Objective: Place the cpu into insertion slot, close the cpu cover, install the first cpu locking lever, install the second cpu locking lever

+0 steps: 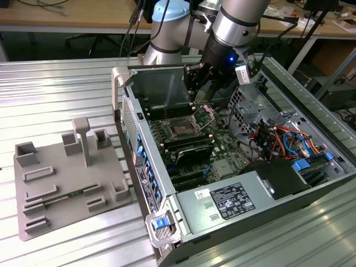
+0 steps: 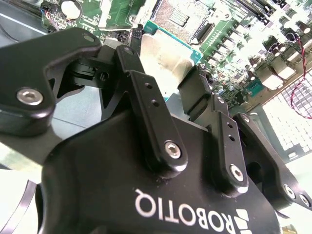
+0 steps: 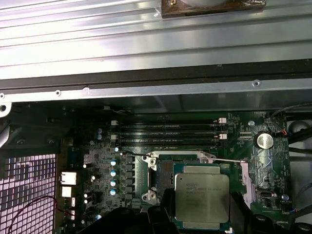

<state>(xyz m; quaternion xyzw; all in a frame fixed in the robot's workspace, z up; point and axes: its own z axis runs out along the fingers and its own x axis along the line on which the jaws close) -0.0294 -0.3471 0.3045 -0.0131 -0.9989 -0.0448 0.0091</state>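
My gripper [image 1: 201,92] hangs inside the open computer case, just beyond the insertion slot [image 1: 182,128]. It is shut on the cpu [image 3: 202,195], a flat square chip with a silvery top and a green edge. Black fingers [image 3: 168,204] press on two opposite sides of it. In both wrist views the cpu [image 2: 165,58] hovers over the motherboard, partly overlapping the open insertion slot [image 3: 163,178] and offset to one side of it. The slot [image 2: 181,17] shows its dark pin field. The cpu cover [image 1: 206,114] stands tilted up beside the slot. Thin silver lever wires [image 3: 229,161] run along the slot's edge.
Long black memory slots [image 3: 165,131] lie beyond the socket. A grey power supply box [image 1: 222,203] fills the case's near end, with coloured cables [image 1: 278,139] at the exterior view's right. A grey fixture plate [image 1: 67,178] sits outside the case at the exterior view's left.
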